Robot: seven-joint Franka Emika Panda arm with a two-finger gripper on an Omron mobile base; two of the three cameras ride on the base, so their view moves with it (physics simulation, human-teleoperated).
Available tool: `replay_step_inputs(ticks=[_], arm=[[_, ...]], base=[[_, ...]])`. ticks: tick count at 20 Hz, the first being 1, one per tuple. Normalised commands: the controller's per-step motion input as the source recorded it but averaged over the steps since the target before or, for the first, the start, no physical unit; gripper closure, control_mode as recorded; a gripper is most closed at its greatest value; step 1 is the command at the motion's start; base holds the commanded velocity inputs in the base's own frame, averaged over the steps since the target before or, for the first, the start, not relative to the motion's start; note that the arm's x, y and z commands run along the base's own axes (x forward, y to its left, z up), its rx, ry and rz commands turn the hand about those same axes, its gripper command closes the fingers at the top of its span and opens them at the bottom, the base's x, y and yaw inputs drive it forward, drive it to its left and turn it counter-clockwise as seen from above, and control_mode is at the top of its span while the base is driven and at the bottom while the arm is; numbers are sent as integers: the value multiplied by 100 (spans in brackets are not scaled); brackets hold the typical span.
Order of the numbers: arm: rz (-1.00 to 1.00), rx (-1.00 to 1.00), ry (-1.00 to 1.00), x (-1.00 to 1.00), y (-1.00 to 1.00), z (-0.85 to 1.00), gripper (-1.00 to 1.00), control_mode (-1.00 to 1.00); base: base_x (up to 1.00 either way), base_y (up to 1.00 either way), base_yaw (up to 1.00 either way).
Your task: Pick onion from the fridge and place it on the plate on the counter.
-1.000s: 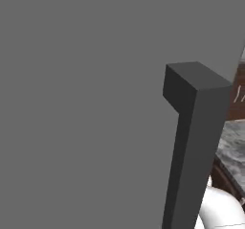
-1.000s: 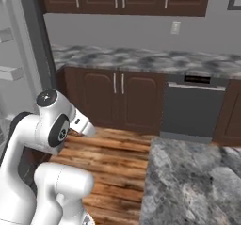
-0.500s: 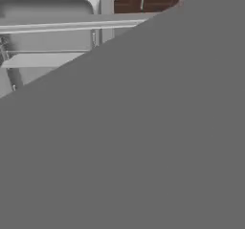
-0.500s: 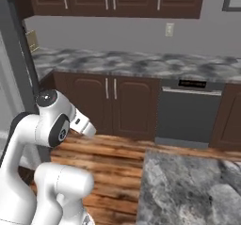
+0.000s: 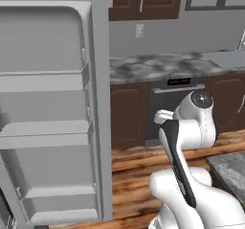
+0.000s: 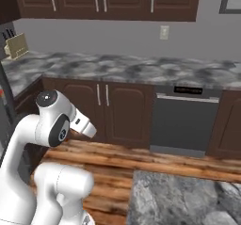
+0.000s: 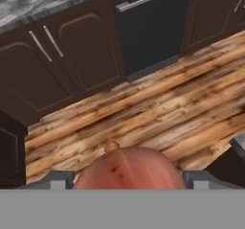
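Onion [image 7: 130, 168] sits clamped between the gripper [image 7: 125, 179] fingertips, one dark pad at each flank, held out over the wooden floor [image 7: 143, 113]. Both base views have swung since a second ago: the left one, then blocked by a grey slab, now clears the fridge [image 5: 52, 113] with its door bins off to the side; the right one has panned further along the counter [image 6: 117, 68]. Read as base motion, not object motion. Pick stage judged complete; carry is under way. Ahead of the gripper: dark cabinets [image 7: 52, 65] and dishwasher [image 7: 148, 29]. Plate not located yet.
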Motion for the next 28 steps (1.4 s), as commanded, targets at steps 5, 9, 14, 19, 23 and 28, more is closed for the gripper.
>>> replay_step_inputs(ticks=[5,9,14,19,23,28], arm=[[0,0,0,0,0,0,100,100],[0,0,0,0,0,0,100,100],[0,0,0,0,0,0,100,100],[0,0,0,0,0,0,100,100],[0,0,0,0,0,0,100,100],[0,0,0,0,0,0,100,100]], base=[[57,-24,4],[63,-12,14],[67,-11,20],[64,-3,24],[37,0,34],[20,0,40]])
